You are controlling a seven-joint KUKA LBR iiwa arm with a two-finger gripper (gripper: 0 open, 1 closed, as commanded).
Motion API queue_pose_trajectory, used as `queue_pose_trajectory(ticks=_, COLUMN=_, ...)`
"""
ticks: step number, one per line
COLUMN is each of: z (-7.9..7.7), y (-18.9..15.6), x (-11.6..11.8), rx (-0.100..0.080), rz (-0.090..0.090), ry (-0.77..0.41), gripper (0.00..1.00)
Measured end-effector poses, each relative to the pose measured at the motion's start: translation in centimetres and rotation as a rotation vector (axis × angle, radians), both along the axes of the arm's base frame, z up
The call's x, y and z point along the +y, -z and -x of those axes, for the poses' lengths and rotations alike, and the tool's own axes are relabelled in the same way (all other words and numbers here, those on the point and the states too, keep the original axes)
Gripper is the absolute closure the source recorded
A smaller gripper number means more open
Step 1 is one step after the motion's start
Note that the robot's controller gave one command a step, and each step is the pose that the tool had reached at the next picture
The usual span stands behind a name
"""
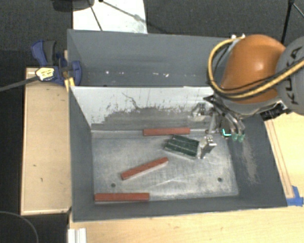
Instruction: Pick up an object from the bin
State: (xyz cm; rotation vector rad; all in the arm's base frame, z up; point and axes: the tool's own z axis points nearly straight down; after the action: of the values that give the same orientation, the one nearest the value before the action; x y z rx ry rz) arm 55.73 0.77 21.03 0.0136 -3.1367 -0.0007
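I have the pincer point(207, 147) low at the right end of the green block point(181, 146), probably since that end sits free of the red sticks point(144, 168); how open it is, I cannot tell.

My end effector point(207, 147) sits low at the right of the bin point(81, 135), with a dark green block point(182, 146) just beside it toward the middle. One brown stick point(166, 132) lies along the back wall, a second stick point(121, 197) along the front edge, and a third stick point(144, 168) slanted in the middle. The floor at the left and at the right front is free.
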Motion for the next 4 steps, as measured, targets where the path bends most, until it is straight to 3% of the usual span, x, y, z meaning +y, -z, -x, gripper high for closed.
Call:
queue_pose_trajectory(ticks=1, z=-0.2, y=-0.4, x=0.0, rx=-0.008, rz=0.0, ry=0.0, gripper=0.0)
queue_pose_trajectory(ticks=2, z=-1.2, y=3.9, x=-0.2, rx=-0.016, rz=0.0, ry=-0.044, gripper=0.0)
queue_pose_trajectory(ticks=3, z=-2.7, y=13.0, x=-0.5, rx=-0.019, rz=-0.001, ry=0.171, gripper=1.0)
queue_pose_trajectory(ticks=4, z=-2.7, y=13.0, x=-0.5, rx=-0.019, rz=-0.001, ry=0.171, gripper=1.0)
